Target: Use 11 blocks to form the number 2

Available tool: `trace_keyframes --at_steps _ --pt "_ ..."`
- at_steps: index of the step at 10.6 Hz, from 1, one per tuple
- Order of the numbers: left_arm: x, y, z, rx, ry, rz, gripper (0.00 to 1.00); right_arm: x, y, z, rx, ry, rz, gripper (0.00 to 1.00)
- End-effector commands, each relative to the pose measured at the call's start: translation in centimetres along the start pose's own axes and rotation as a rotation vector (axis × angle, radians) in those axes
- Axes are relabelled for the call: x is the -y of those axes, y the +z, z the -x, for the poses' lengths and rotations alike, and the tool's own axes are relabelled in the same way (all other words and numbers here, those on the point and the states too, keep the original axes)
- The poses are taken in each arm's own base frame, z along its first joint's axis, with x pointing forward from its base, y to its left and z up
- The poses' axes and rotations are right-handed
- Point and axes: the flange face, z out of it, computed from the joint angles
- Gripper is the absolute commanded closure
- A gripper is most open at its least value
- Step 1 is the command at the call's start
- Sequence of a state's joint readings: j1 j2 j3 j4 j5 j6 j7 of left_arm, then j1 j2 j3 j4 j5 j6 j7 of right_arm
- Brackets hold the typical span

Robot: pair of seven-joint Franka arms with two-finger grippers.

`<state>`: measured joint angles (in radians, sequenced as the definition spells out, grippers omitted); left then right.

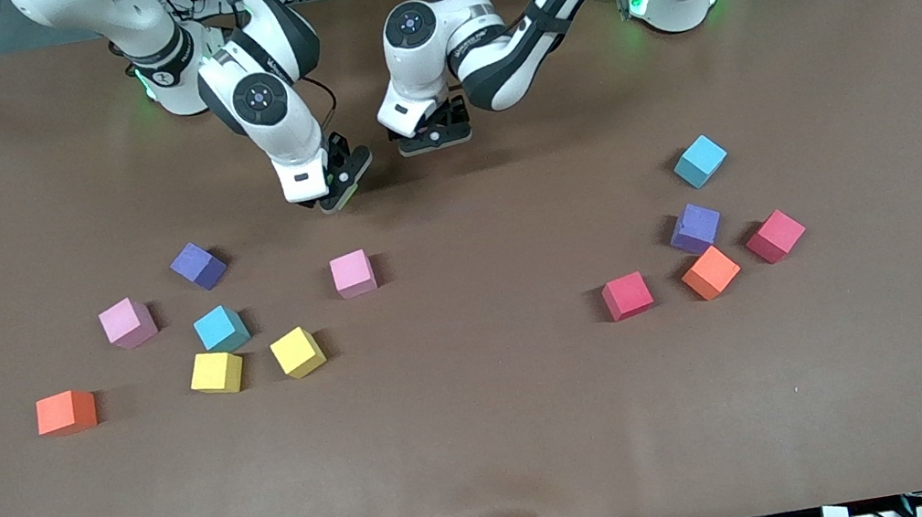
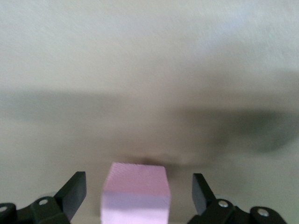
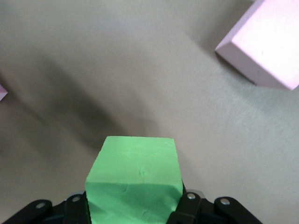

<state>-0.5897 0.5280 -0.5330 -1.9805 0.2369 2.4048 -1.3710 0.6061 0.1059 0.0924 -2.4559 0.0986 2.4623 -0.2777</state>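
Right gripper clamps green block above bench; left gripper open, pink block sitting loose below fingers.

Front view: even, bright overhead light; brown tabletop matte, no glare. Each cube throws a short soft shadow toward the middle of the table, e.g. the pink block. Green indicator glow at both arm bases. Image sharp edge to edge.

Left wrist view: washed-out, pale, strongly blurred; broad dark smears of shadow across the surface. Pale pink cube soft-edged.

Right wrist view: green block vivid, well lit, fairly sharp; diffuse arm shadow runs diagonally over the surface beside it.
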Motion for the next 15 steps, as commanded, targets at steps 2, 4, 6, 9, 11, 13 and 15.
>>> trace_keyframes --at_steps 2,4,6,9,11,13,15 --pt "4.2 -5.9 -6.7 -0.088 -0.105 -0.039 0.00 -0.3 -1.1 0.2 -0.016 -0.118 0.017 1.00" --pt "5.7 -8.2 -11.8 -0.111 -0.161 -0.002 0.00 2.4 -1.8 -0.3 -0.006 -0.261 0.056 1.00" --pt "8.3 -10.3 -17.3 -0.174 -0.174 0.007 0.00 6.7 -1.6 -1.7 0.018 -0.452 0.135 1.00" --pt "14.2 -10.7 -26.8 -0.229 -0.127 -0.037 0.00 14.8 -0.8 -4.3 0.061 -0.637 0.158 1.00" --pt "17.5 -9.5 -32.0 -0.230 -0.188 -0.047 0.00 16.7 -0.6 -5.1 0.198 -0.712 0.146 1.00" --pt "19.3 -8.3 -33.7 -0.216 -0.241 -0.054 0.00 16.7 0.2 -5.1 0.215 -0.723 0.138 1.00" --pt "20.5 -6.6 -35.4 -0.202 -0.272 -0.065 0.00 17.4 1.4 -5.7 0.202 -0.728 0.136 1.00"
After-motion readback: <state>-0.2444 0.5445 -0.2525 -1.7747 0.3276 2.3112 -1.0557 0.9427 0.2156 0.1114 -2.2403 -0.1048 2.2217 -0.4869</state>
